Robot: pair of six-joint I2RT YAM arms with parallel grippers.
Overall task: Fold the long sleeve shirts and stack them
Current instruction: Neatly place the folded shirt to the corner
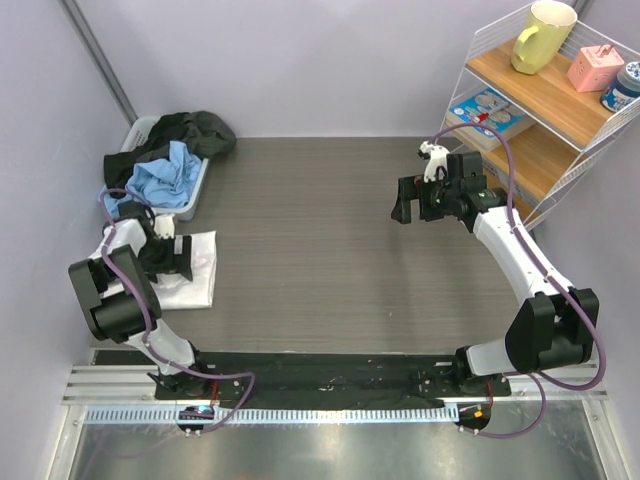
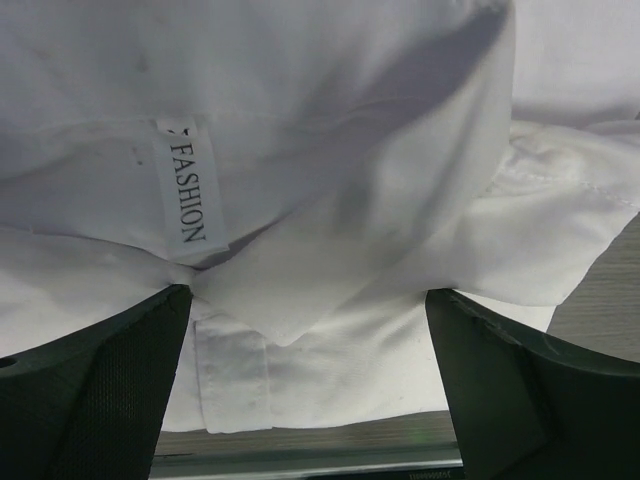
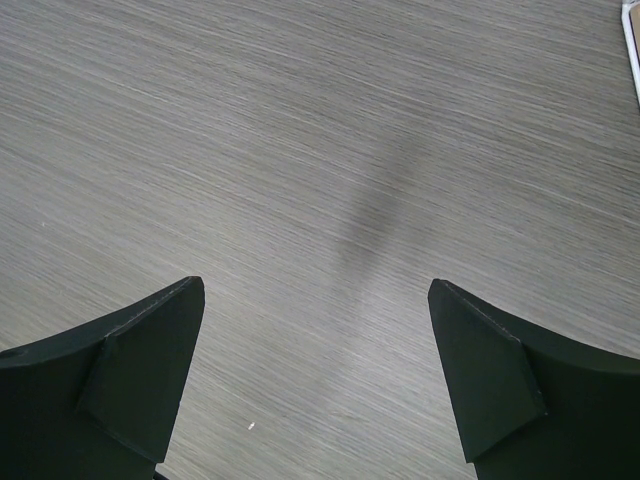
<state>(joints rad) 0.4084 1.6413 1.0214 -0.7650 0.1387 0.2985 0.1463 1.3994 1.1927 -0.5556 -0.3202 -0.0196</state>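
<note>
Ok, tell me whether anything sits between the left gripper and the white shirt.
Nothing visible does. The left gripper hangs open directly over the folded white shirt, with the shirt's collar and FASHION label showing between the fingers.

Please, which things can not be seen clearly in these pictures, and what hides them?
1. Folded white cloth shirt: in the top view the black left arm covers its left part; the left wrist view cuts off most of it.
2. Dark and blue clothes heaped in the grey basket: top view, too bunched to count the garments.
</note>
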